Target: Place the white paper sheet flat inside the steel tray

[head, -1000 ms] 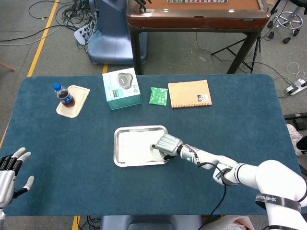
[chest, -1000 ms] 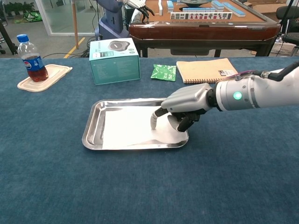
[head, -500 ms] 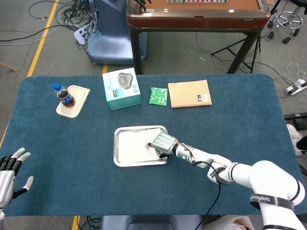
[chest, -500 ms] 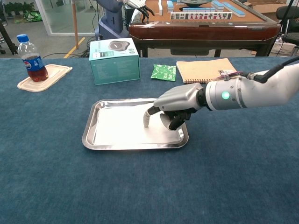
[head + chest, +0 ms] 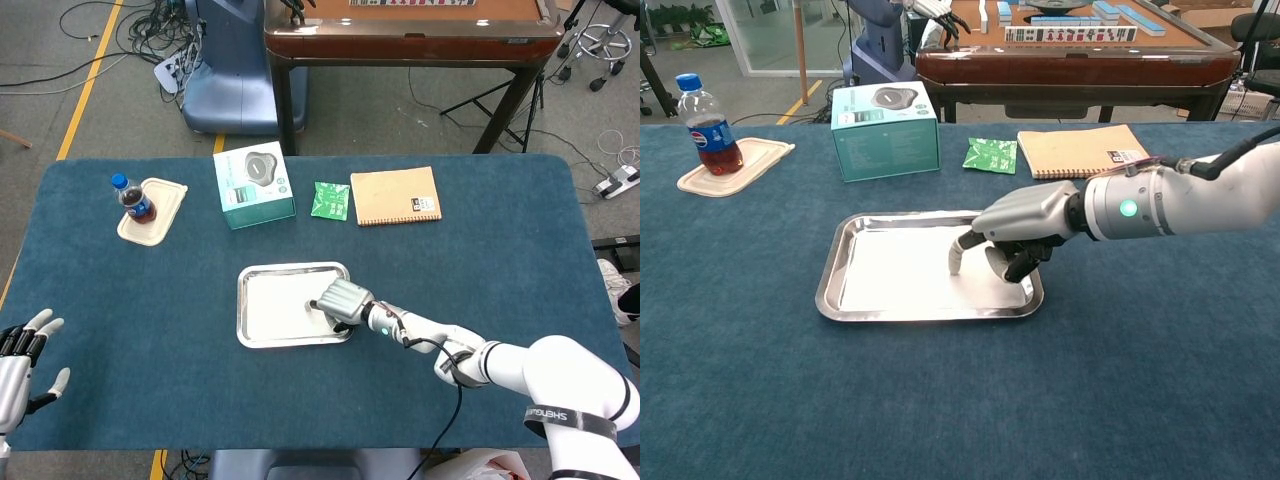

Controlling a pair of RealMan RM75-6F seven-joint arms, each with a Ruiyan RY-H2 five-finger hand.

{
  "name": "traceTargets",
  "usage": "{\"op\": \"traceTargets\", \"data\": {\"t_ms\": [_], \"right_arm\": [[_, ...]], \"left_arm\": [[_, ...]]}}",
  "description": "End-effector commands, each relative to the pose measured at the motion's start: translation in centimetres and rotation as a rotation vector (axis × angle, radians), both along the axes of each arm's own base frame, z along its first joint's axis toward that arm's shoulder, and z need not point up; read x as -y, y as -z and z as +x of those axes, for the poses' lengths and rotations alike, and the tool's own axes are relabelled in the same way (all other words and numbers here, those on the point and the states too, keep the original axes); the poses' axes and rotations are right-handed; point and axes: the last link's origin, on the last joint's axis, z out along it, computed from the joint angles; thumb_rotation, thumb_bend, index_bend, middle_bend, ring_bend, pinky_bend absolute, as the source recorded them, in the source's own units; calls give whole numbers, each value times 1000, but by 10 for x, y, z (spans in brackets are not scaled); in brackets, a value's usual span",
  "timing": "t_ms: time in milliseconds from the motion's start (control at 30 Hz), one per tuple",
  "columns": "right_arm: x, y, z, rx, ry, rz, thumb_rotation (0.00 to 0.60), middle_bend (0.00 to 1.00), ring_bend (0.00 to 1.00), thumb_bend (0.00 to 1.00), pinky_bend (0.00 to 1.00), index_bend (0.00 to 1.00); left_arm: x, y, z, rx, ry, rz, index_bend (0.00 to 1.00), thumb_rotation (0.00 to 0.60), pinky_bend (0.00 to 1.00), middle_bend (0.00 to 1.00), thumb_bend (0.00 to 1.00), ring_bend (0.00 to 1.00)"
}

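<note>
A white paper sheet lies flat inside the steel tray at the middle of the blue table. My right hand hovers over the tray's right part, fingers curled in, one fingertip pointing down onto the sheet. It holds nothing. My left hand hangs at the table's near left edge with its fingers spread, seen only in the head view.
A teal box, a green packet and a brown notebook lie behind the tray. A cola bottle stands on a beige lid at the far left. A wooden table stands beyond.
My right hand moved left along the tray, pushing the sheet from lifted at its right edge to flat on the tray floor. In the last half second it barely shifted. The left hand stayed still.
</note>
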Motion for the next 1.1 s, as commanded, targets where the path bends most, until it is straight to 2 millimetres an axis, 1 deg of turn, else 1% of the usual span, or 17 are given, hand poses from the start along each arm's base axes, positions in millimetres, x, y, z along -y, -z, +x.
{"op": "traceTargets", "data": {"t_ms": [33, 300, 567, 667, 800, 900, 1100], "right_arm": [[0, -3, 2, 24, 8, -5, 372, 1000, 1000, 1000, 1000, 248], [8, -9, 10, 65, 21, -31, 369, 1000, 1000, 1000, 1000, 248], [8, 7, 35, 99, 12, -12, 370, 1000, 1000, 1000, 1000, 249], [5, 15, 47, 115, -4, 5, 370, 1000, 1000, 1000, 1000, 248], [-1, 21, 58, 129, -29, 28, 369, 1000, 1000, 1000, 1000, 248], [-5, 23, 61, 136, -41, 44, 370, 1000, 1000, 1000, 1000, 248], [-10, 25, 57, 110, -59, 60, 369, 1000, 1000, 1000, 1000, 248]], "left_arm": [[0, 0, 0, 0, 2, -1, 200, 600, 111, 116, 310, 145], [0, 0, 0, -1, 1, 0, 200, 600, 111, 116, 310, 145], [0, -1, 2, -5, 3, 2, 200, 600, 111, 116, 310, 146], [0, -1, 2, -6, 1, 3, 200, 600, 111, 116, 310, 146], [1, -2, 1, -7, -1, 6, 200, 600, 111, 116, 310, 146], [3, -3, 0, -8, -6, 12, 200, 600, 111, 116, 310, 146], [4, -4, -2, -7, -12, 12, 200, 600, 111, 116, 310, 146]]}}
